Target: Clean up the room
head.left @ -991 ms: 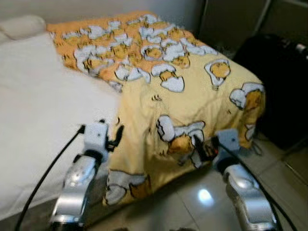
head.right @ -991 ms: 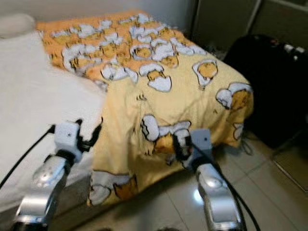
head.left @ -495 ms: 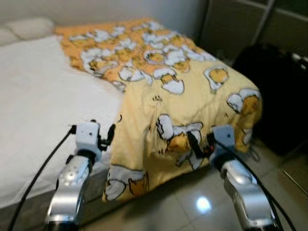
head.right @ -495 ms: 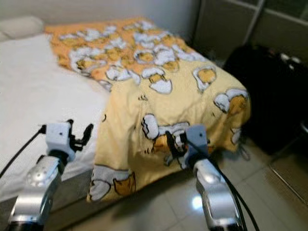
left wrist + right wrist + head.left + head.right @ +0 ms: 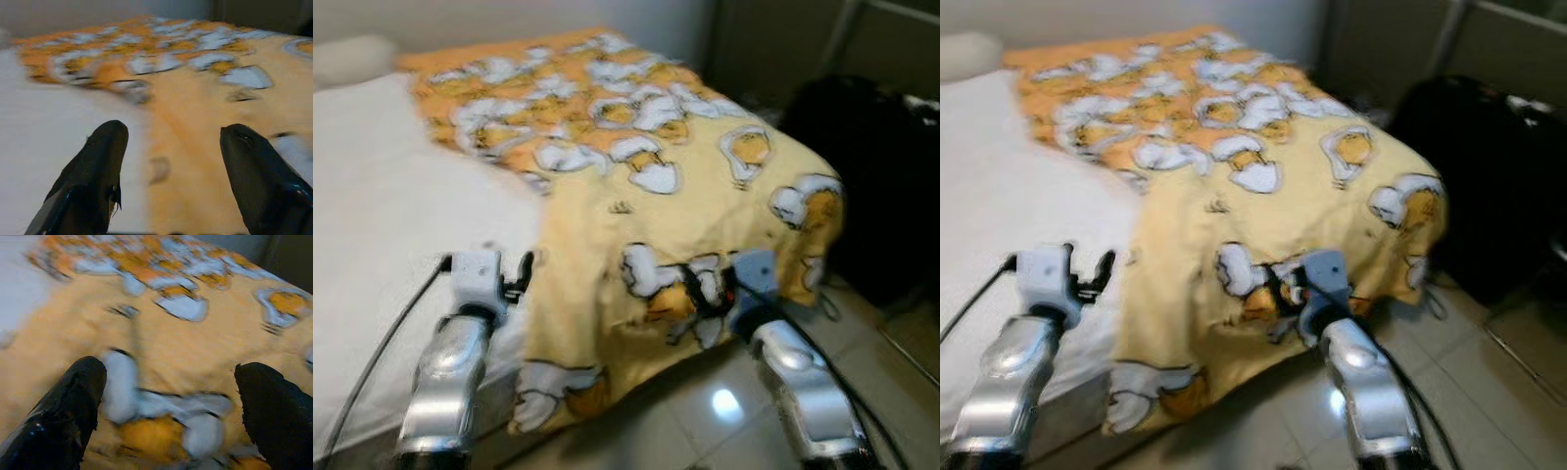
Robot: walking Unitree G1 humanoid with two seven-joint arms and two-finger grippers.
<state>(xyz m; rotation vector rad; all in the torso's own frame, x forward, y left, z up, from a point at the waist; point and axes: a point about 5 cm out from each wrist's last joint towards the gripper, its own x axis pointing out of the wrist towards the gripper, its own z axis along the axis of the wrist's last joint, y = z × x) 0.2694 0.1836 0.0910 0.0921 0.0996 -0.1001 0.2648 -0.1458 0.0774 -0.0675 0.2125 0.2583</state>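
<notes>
- A yellow blanket (image 5: 685, 196) with a cartoon pattern lies rumpled across the centre of the frame, draped over the bed's (image 5: 382, 225) corner, likely needing straightening.
- Left gripper (image 5: 514, 279), lower left, fingers spread wide at the blanket's edge.
- Right gripper (image 5: 710, 294), lower centre, fingers spread, holding nothing.
- White sheet left; glossy tiled floor (image 5: 705, 421); dark bag (image 5: 881, 186) at right.

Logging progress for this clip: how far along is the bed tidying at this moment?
Early stage. Done: nothing obvious; the yellow blanket lies bunched on one side of the bed, hanging over the edge, with the white sheet bare. In hand: the left end effector and right end effector are both open, raised at the blanket's hanging edge, gripping nothing. Left: grasping and spreading it.
</notes>
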